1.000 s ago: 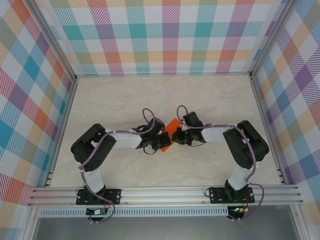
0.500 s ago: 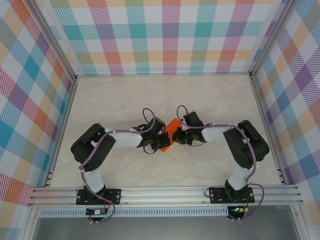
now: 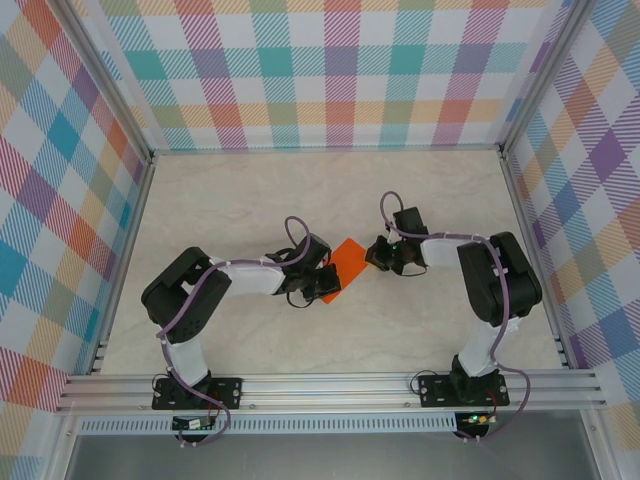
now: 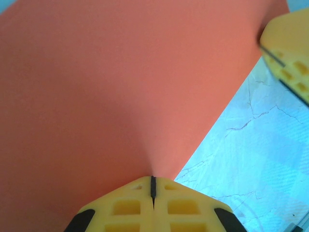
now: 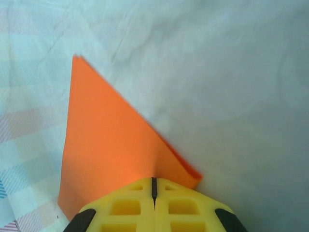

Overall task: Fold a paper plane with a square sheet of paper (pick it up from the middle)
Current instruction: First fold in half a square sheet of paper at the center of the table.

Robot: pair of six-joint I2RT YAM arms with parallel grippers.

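Here, pinching the square sheet of paper (image 3: 346,266) with the left gripper (image 4: 152,186), tips pressed together on its edge. Found near the middle of the table (image 3: 220,210), between the two arms, with a doubled fold along one side. With the right gripper (image 5: 153,186), likewise pressed together, just at the right corner; cannot tell whether nipping it or only touching.

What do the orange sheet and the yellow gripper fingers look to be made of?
Orange sheet: thin matte paper; it creases softly where pinched. Left gripper's fingers: likely moulded or printed matte plastic, judging by the recessed square pockets; could be rubbery.
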